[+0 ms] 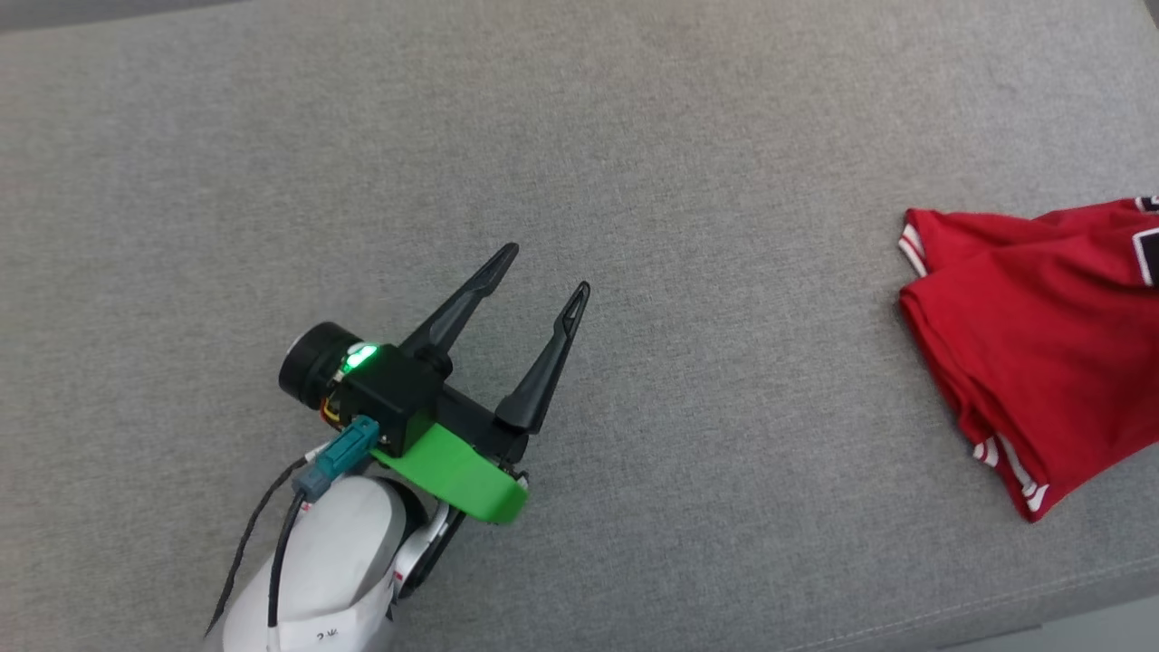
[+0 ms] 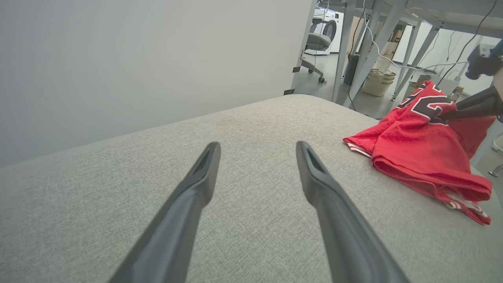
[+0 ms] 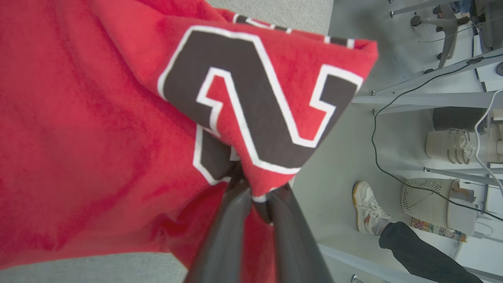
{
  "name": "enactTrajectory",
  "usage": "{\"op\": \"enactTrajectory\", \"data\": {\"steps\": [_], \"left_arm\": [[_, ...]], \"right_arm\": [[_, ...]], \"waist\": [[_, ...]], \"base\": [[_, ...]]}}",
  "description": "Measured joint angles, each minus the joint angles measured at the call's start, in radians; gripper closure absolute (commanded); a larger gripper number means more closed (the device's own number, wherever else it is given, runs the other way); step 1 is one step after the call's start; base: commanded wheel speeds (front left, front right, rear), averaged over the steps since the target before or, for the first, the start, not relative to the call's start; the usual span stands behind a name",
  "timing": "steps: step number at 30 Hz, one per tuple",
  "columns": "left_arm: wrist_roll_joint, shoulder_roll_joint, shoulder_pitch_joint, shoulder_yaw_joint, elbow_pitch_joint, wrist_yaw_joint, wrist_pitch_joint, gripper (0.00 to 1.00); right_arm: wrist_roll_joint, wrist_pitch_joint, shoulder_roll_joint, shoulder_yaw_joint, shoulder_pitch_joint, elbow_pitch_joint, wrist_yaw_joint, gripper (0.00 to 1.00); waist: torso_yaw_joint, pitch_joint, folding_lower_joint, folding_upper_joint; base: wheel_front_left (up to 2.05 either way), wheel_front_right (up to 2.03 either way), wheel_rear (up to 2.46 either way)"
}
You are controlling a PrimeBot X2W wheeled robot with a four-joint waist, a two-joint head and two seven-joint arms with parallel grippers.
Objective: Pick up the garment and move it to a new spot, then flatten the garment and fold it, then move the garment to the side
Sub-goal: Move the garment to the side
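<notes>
Left gripper point(image 1: 546, 270) spread wide over grey cushion point(image 1: 634, 136), well left of garment point(image 1: 1023, 362). Right gripper point(image 3: 253, 190) pinches red garment's numbered fold.

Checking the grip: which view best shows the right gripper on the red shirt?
Right wrist view: the right gripper pinches the red shirt by its printed number. Left wrist view shows it far off; head view shows the shirt's edge.
</notes>
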Motion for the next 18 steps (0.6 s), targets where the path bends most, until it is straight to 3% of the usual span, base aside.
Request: {"op": "enactTrajectory", "data": {"steps": [9,18], "left_arm": [[0.031,0.042,-0.08,0.002,-0.124,0.002,0.039,0.0],[0.045,0.059,-0.115,0.003,-0.249,0.018,0.091,0.0]], "right_arm": [[-0.114,-0.151,0.08,-0.118,-0.152,0.262,0.0,1.0],[-0.231,-0.239,0.142,-0.221,-0.247,0.421,0.0,1.0]], "waist": [[-0.061,0.156,0.0001,0.0],[-0.082,0.264,0.0001,0.0]], "base": [[0.0,0.0,0.0],[0.0,0.0,0.0]]}}
